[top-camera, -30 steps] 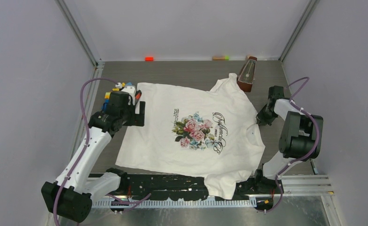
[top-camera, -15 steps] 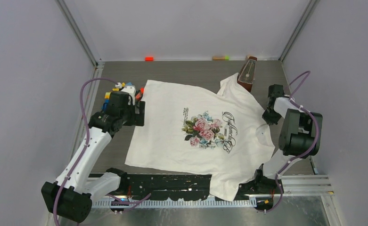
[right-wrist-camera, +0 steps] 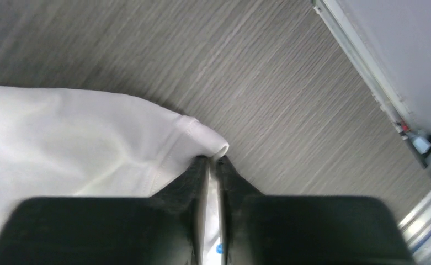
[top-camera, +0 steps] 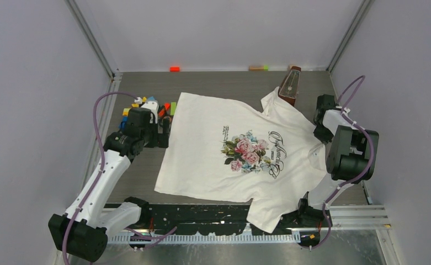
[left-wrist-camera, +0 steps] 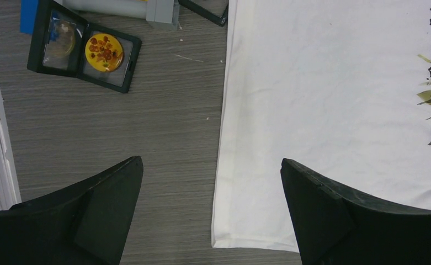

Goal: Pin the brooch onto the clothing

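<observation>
The clothing point(top-camera: 213, 160) is a white T-shirt with a rose print, spread flat on the grey table. My right gripper point(top-camera: 319, 132) is at its right edge, shut on a fold of the neckline. The right wrist view shows the white cloth point(right-wrist-camera: 64, 138) pinched between the right gripper point(right-wrist-camera: 213, 160) tips. My left gripper point(left-wrist-camera: 212, 163) hangs open above the T-shirt's hem, holding nothing. The brooch point(left-wrist-camera: 104, 52), a round yellow disc with red spots, lies in an open black case point(left-wrist-camera: 124, 72) on the table left of the shirt.
A brown metronome-shaped object point(top-camera: 289, 85) stands behind the shirt's upper sleeve. Small coloured blocks point(top-camera: 138, 102) lie behind the left gripper point(top-camera: 163, 130). An orange block point(top-camera: 174, 69) and a tan-green one point(top-camera: 259, 68) sit by the back wall. A second black case point(left-wrist-camera: 205, 10) pokes in.
The shirt has slid to the right across the table, pulled by the right gripper, which has moved right and slightly back. The left arm has stayed put.
</observation>
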Tool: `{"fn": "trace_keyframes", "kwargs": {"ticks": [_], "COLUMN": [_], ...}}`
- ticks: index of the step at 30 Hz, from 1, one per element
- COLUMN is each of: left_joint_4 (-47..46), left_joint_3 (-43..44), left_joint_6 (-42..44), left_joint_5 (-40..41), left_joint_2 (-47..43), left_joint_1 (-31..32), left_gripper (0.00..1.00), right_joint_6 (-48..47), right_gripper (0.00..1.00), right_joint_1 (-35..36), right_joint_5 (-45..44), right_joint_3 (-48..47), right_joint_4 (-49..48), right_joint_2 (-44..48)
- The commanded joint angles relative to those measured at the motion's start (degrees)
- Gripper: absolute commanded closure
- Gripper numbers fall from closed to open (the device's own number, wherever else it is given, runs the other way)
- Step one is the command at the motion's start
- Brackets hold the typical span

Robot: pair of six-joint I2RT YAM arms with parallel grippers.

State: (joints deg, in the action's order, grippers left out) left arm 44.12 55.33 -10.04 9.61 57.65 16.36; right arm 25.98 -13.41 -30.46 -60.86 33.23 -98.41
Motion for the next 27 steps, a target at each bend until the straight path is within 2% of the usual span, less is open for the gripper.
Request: {"fn": "trace_keyframes", "kwargs": {"ticks": [1,4,6,9,12,15,20,27], "left_joint_4": [-3.8,-4.2,-3.5,-3.1,-2.9,-8.1,-18.6,-27.8], "left_joint_3": [0.0,-0.2,0.7,1.1,0.0,-4.4,-12.3,-15.2], "left_joint_6": [0.0,-1.1,-2.8,-5.6,-10.5,-15.4,-23.6,-29.0], "left_joint_5": [-1.3,-0.7,1.0,4.2,2.6,1.9,5.7,10.2], "left_joint_2": [-1.5,-1.9,-1.5,0.0,1.3,1.1,1.8,9.2], "left_joint_1": [-0.4,-0.4,-0.4,-1.8,-6.4,-9.2,-14.0,-19.5], "left_gripper": [0.00,0.00,0.00,0.00,0.00,0.00,0.00,0.00], "right_joint_6": [-1.6,-1.4,-0.9,0.1,1.1,1.4,1.1,2.4], "right_gripper": [0.63,0.35,0.29,0.27,0.27,0.27,0.27,0.35], "right_joint_1": [-0.5,-0.3,0.1,1.0,3.0,5.7,11.5,16.2], "right_joint_5": [1.4,7.4,10.5,17.1,22.9,27.6,30.9,38.6], "right_joint_3": [-3.0,-2.8,-2.8,-2.2,-0.3,1.1,3.1,4.4], "right_joint_4": [-0.6,-1.2,-1.9,-3.2,-4.6,-4.9,-5.9,-6.7], "right_joint_2": [3.2,6.5,8.8,12.2,14.9,18.5,22.7,26.5]}}
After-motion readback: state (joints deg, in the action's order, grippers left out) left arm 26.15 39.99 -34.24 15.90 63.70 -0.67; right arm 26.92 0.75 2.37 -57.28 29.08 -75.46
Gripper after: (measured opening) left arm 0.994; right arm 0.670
